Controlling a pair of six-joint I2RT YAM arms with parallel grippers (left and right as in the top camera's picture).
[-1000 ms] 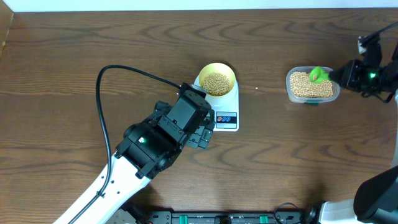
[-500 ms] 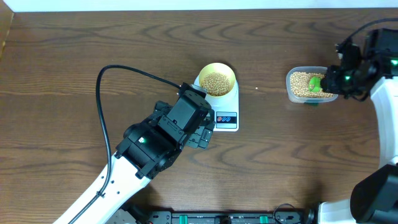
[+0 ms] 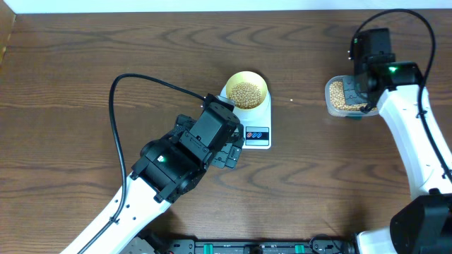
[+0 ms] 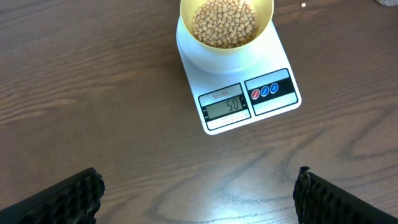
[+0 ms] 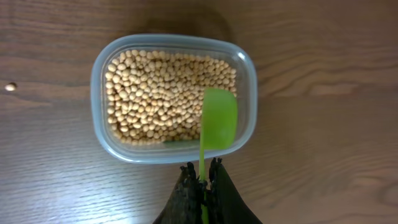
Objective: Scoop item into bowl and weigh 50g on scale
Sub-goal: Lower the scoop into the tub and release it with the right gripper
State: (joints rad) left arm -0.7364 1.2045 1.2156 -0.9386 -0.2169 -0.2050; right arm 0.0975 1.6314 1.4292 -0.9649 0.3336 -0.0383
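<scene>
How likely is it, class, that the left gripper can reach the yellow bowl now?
Probably yes: the left gripper hangs open before the scale, nothing blocking its way to the bowl.

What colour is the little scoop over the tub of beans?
The scoop is bright green; the right wrist view shows it best.

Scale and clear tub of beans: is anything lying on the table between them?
Just one stray bean lies between the scale and the tub, nothing else. The overhead view shows it.
</scene>
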